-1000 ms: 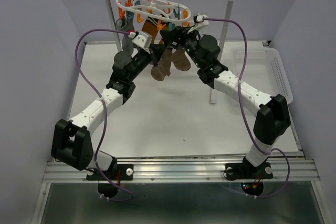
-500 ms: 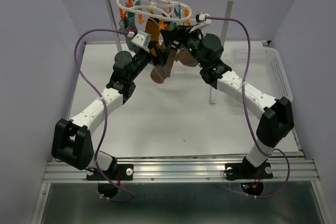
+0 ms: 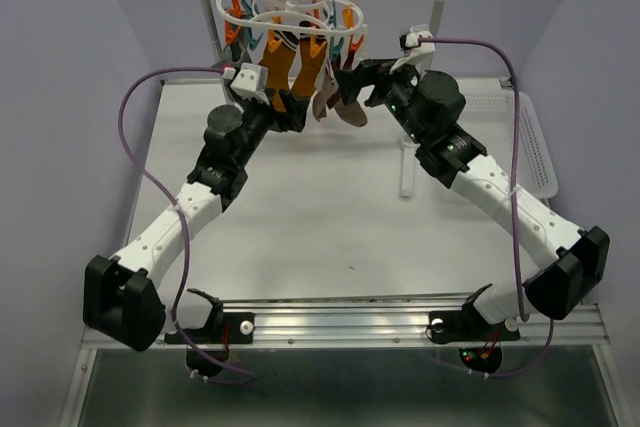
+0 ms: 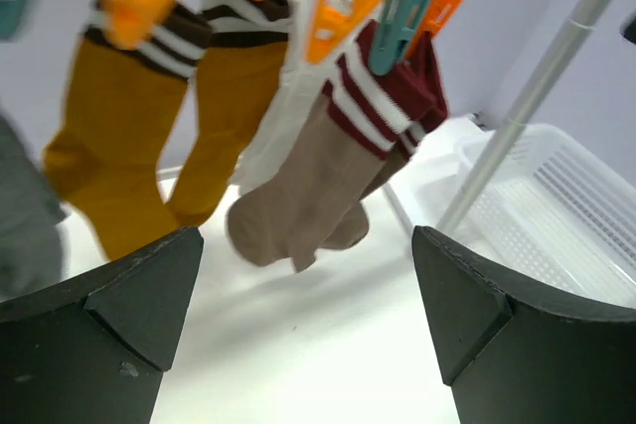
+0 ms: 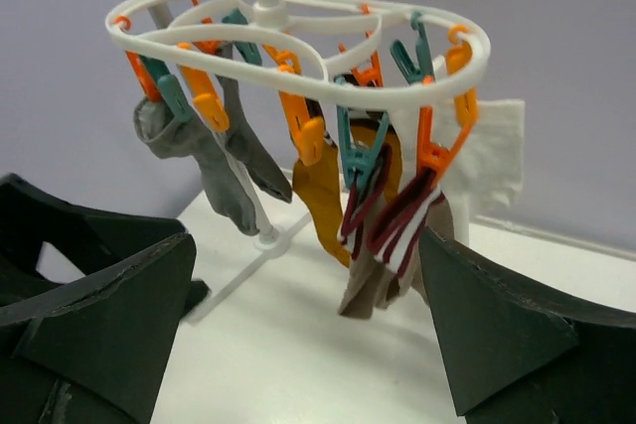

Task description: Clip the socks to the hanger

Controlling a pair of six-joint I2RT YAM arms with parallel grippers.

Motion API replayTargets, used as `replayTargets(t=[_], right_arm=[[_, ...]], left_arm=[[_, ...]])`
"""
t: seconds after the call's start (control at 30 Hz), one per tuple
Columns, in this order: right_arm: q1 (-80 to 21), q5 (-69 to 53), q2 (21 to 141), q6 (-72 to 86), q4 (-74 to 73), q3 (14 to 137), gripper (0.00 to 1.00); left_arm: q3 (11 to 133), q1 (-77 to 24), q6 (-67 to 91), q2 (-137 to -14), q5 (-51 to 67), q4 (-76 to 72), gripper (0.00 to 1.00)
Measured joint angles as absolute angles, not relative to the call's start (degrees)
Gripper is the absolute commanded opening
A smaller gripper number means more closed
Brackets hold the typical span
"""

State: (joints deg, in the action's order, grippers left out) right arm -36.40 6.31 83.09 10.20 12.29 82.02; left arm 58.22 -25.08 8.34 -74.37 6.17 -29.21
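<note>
**Socks (image 3: 303,72) hang pegged on the hanger (image 3: 290,9) while both arms stand off with jaws wide and empty.**

Top view: the socks dangle lengthwise, toes down. The left gripper (image 3: 288,105) is just under the mustard pair and the right gripper (image 3: 365,77) is beside the brown pair, so neither is plainly nearer. Left wrist view: the striped brown sock (image 4: 318,176) hangs ahead of and above the spread fingers (image 4: 109,335). Right wrist view: the hanger's ring lies ahead and higher, the grey sock (image 5: 214,171) to its left. No loose sock shows.
</note>
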Motion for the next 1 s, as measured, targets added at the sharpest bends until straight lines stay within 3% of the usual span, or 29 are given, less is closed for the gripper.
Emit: replayTargets(t=[0.33, 0.5, 0.63, 1.0], right_arm=[[-35.2, 28.2, 69.6, 11.8, -1.0, 66.0, 1.0], [-25.3, 30.5, 62.0, 17.8, -5.7, 55.9, 1.0], [-16.4, 29.8, 60.2, 22.5, -9.9, 54.0, 1.0], [-16.2, 36.2, 58.3, 27.4, -15.1, 48.8, 1.0]], left_arm=[[48.6, -24.1, 17.0, -52.4, -18.7, -12.3, 0.99], [43.1, -19.5, 27.3, -44.9, -29.4, -1.7, 0.99], [41.5, -13.8, 33.3, -44.4, -30.6, 3.4, 0.99], [41.5, -9.3, 39.3, -48.2, -28.1, 5.6, 0.99]])
